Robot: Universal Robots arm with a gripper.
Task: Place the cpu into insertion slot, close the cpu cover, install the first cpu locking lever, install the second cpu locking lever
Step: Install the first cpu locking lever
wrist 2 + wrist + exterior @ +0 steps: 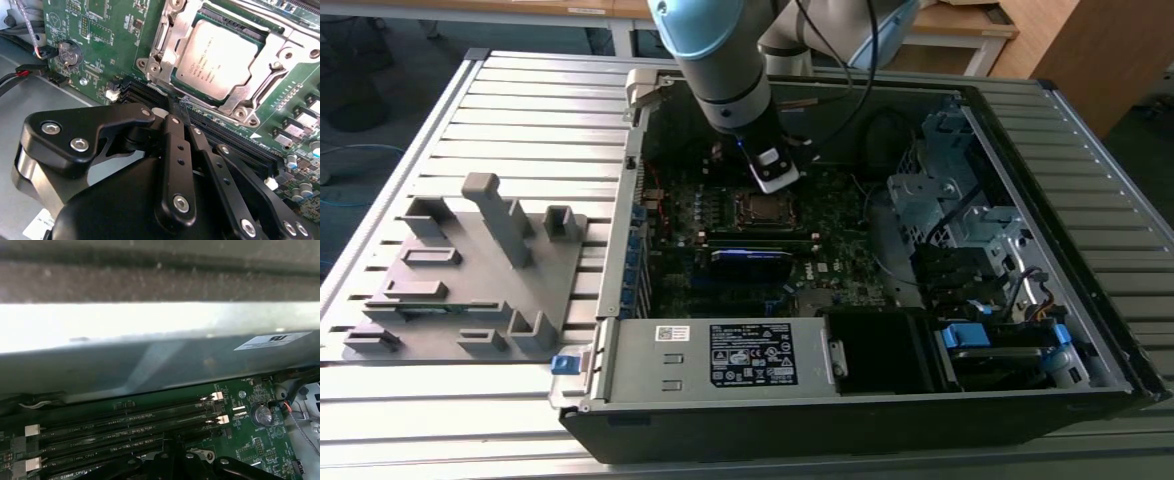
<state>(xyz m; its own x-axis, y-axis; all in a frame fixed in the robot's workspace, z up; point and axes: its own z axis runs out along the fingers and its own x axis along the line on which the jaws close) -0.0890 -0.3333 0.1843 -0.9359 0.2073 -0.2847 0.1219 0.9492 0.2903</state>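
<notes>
**Item 1, nine o'clock in the exterior view.** Grey moulded fixture (467,270), matt, with blocky pegs and pockets. It lay on the ribbed aluminium table (520,100).

**Item 2, centre.** Open computer case (854,430) with black sheet-metal walls and a dark green board inside.

**Item 3.** Gripper (775,176), hanging just above the insertion slot (765,208), at its twelve o'clock.
- In the second wrist view its black jointed fingers (172,150) were drawn tight together, with nothing seen between them.
- The tips were close to the slot's edge, over the long black memory strips (235,140).

**Item 4.** Cpu (220,60), seated in the slot: a flat square with a pale silvery face and faint print.
- The cpu cover (167,50) lay flat around it, a thin bright stamped frame with a square cut-out.
- The work appeared to be at the locking levers. Whether either was latched could not be told.
- Handling note: the thin springy wire probably wanted a steady push from the closed tips, down and then sideways under its hook. The tips should keep clear of the chip face and the memory strips.

**Item 5, three o'clock.** Drive cages (947,200) in perforated galvanised steel, with blue plastic tabs (967,335) at four o'clock.
</notes>
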